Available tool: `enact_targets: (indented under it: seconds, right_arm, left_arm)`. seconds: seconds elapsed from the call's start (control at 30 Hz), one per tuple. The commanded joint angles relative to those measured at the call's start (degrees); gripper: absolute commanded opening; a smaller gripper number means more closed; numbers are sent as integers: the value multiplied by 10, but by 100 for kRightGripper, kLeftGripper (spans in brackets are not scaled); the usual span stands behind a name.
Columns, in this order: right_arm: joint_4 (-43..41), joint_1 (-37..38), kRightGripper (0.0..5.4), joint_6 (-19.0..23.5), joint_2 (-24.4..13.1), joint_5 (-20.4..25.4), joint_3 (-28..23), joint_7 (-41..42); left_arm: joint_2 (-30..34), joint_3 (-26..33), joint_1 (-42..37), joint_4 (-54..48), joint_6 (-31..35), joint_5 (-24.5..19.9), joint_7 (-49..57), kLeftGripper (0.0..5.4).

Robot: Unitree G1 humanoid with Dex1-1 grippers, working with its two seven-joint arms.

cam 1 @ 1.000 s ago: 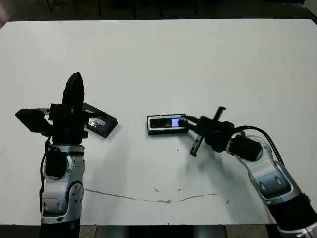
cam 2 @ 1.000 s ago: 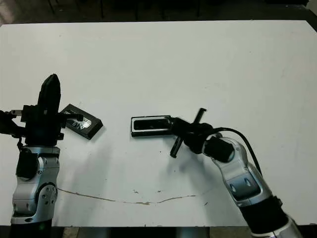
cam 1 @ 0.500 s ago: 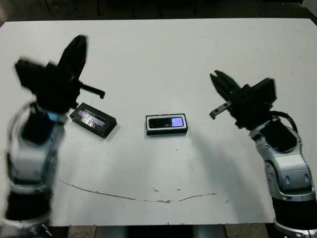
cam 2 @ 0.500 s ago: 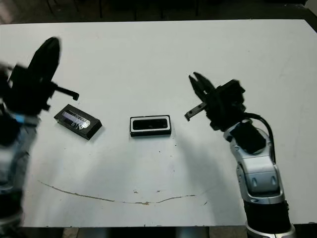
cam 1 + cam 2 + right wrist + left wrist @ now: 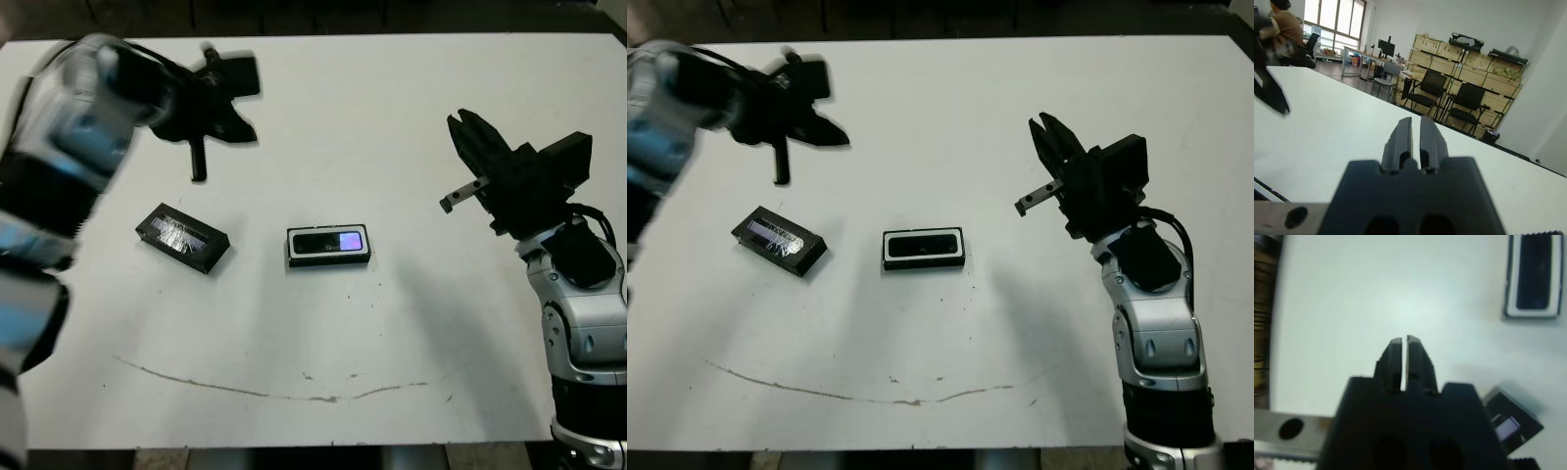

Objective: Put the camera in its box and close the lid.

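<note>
The left claw (image 5: 1404, 343) is pinched almost shut and holds nothing. It is up in the air, behind the lid (image 5: 183, 236). The right claw (image 5: 1415, 128) is pinched shut too, and empty. It is up high, far to the right of the box (image 5: 330, 246).

The camera (image 5: 331, 241) already lies in the box, near the middle of the tabletop (image 5: 392, 127). The lid lies flat, a bit to the left of the box. So the next job is most likely to get the lid. To do it well, the left claw should open wide first, come straight down over the lid, and pinch its long sides. Then it can carry the lid level and set it square on the box.

Half a second ago the left arm was nearer the robot, just left of the lid. Now it has swung away, out over the tabletop. The right arm has gone much higher. The box and lid have not moved.
</note>
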Motion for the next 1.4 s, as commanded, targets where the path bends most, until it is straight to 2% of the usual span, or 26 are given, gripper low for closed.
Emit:
enact_targets:
  seconds: [0.03,0.23,0.4,0.7,0.8,1.1,1.23,1.3,1.4]
  right_arm:
    - [6,12,1,-4,-6,4,-4,-2]
    - [-5,17,1,8,-8,3,-2,-6]
    - [-23,24,1,34,-9,3,0,-13]
    - [-41,28,1,50,-11,9,-3,-14]
    - [-43,27,1,51,-13,11,-5,-15]
    - [-20,15,1,14,-19,14,-9,-8]
    - [-27,18,1,25,-21,11,-6,-12]
    - [-35,20,1,46,-21,11,-6,-18]
    - [-48,23,1,72,-23,8,-6,-23]
  left_arm:
    - [-21,-34,-12,50,-18,44,-19,0]
    - [-34,-87,-6,72,-106,137,-9,0]
    - [-40,-92,3,81,-147,161,-21,0]
    - [-33,-95,28,63,-144,190,-79,0]
    - [-22,-95,47,39,-148,188,-110,0]
    - [27,-106,121,-81,-150,189,-181,0]
    - [56,-109,145,-138,-140,165,-201,0]
    - [69,-118,153,-156,-128,158,-201,0]
    - [99,-138,164,-194,-117,118,-201,0]
